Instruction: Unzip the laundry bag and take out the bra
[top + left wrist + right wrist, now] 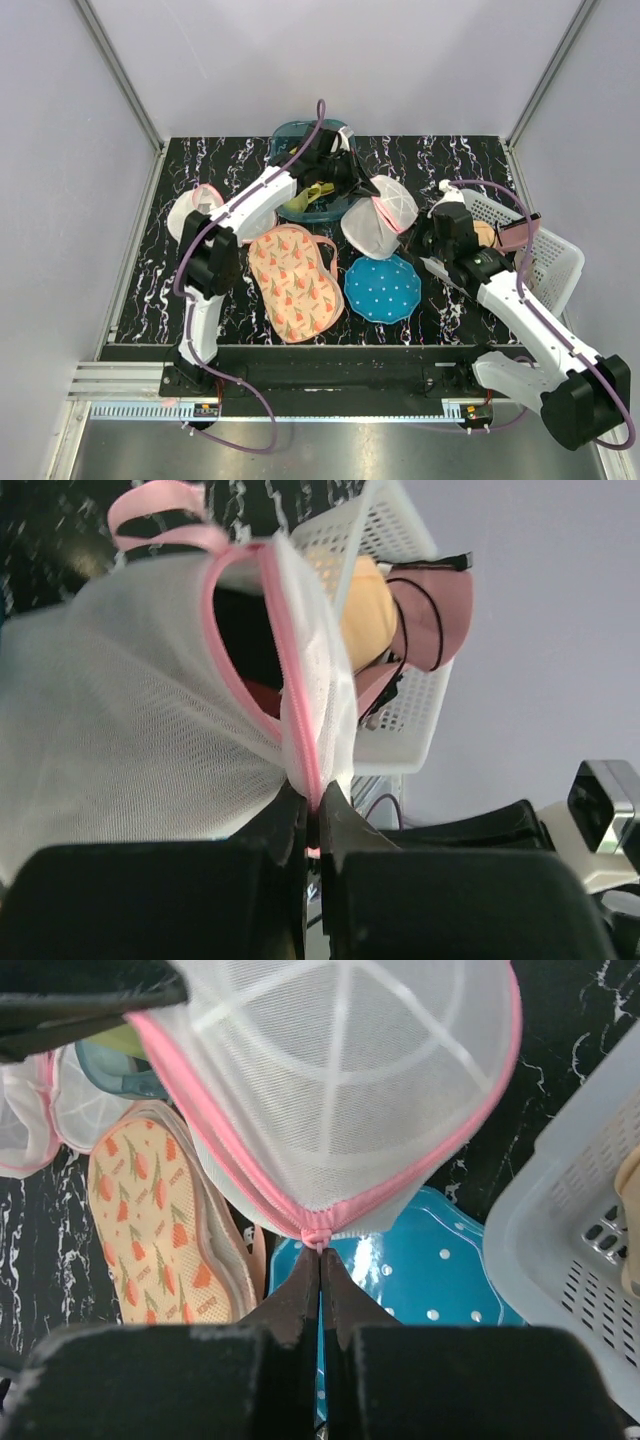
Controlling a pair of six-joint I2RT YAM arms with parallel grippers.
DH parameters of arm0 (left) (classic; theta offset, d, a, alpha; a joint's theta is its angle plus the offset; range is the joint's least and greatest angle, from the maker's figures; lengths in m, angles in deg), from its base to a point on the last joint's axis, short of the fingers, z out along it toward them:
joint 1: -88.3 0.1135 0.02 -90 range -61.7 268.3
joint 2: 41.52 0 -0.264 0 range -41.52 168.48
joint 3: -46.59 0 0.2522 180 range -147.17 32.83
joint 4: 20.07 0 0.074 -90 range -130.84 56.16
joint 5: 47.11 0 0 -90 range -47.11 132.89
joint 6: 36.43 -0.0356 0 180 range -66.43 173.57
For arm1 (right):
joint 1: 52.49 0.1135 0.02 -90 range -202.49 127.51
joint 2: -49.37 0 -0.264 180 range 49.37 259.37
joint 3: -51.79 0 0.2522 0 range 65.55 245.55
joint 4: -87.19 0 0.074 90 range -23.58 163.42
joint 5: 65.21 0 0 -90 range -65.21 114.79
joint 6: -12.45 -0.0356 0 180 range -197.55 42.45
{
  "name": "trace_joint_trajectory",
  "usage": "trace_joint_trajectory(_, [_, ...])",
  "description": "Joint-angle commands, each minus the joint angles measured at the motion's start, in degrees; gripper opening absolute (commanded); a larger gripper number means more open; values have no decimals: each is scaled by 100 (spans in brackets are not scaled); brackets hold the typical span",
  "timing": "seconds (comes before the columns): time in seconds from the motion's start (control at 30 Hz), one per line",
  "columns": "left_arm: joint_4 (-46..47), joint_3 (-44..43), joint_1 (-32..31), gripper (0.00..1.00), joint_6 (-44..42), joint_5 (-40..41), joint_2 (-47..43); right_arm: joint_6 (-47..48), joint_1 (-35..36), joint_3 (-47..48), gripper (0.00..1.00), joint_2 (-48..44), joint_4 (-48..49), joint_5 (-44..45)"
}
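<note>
Pinching the pink zip trim, the left end effector [312,818] has its fingers shut tight on the seam of the laundry bag [120,730], right where the two mesh domes meet. The right end effector [320,1256] is closed too, its tips gripping a small pink nub on the trim at the bag's opposite edge. Whether that nub is the zip slider or only the end of the zip I cannot tell.

From above, the bag hangs between the two grips. The left one is at its far-left side and the right one at its near-right side, so the zip line runs roughly from one pinch to the other. In the left wrist view the trim has parted into a narrow mouth, and dark fabric with a reddish edge shows inside. I take this to be the bra [248,645], not yet out.

Both arms are equally close, since each already touches the bag. The coming move likely depends on drawing one grip along the seam while the other anchors it.

Below the bag on the bench [160,290] lie the blue dotted mat [383,290] and, to its left, the floral fabric piece [295,285]. A white basket [550,260] stands to the right.
</note>
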Motion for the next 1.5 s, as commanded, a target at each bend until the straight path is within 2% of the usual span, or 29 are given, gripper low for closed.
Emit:
trace_joint_trajectory(0.0, [204,-1003,177,5,-110,17,596,-48,130,392,0,201,-137,-384])
trace_joint_trajectory(0.03, [168,-1152,151,32,-205,-62,693,-48,139,444,0,236,-76,-402])
trace_joint_trajectory(0.13, [-426,-1504,72,75,-679,-203,703,-83,139,515,0,341,4,-402])
trace_joint_trajectory(0.23, [-692,-1130,71,85,-1013,-72,282,-101,130,550,0,421,109,-437])
trace_joint_trajectory(0.27, [-702,-962,71,91,-1067,146,-102,-101,139,559,0,482,127,-446])
trace_joint_trajectory(0.37, [-667,-260,19,92,-1147,507,-762,-101,139,594,0,596,197,-472])
trace_joint_trajectory(0.5, [-483,497,-122,96,-1007,632,-1186,-119,139,629,0,693,311,-508])
trace_joint_trajectory(0.6, [-79,928,-297,96,-708,535,-1187,-136,139,647,0,772,355,-543])
trace_joint_trajectory(0.7, [89,851,-429,96,-514,456,-1003,-136,139,665,0,807,373,-560])
trace_joint_trajectory(1.03, [344,482,-596,92,-163,438,-326,-154,130,586,0,702,356,-516])
trace_joint_trajectory(1.1, [344,464,-596,81,-136,508,-308,-154,139,551,0,702,356,-525])
trace_joint_trajectory(1.17, [370,429,-579,59,-127,570,-317,-145,139,542,0,676,347,-499])
trace_joint_trajectory(1.2, [370,429,-562,30,-136,579,-343,-119,139,542,0,667,303,-464])
trace_joint_trajectory(1.27, [335,429,-465,4,-127,623,-387,-84,130,524,0,614,242,-333])
trace_joint_trajectory(1.3, [335,429,-421,0,-127,614,-422,-14,122,498,0,571,163,-271])
trace_joint_trajectory(1.47, [326,420,-78,0,-180,597,-580,250,-36,428,0,263,-233,318])
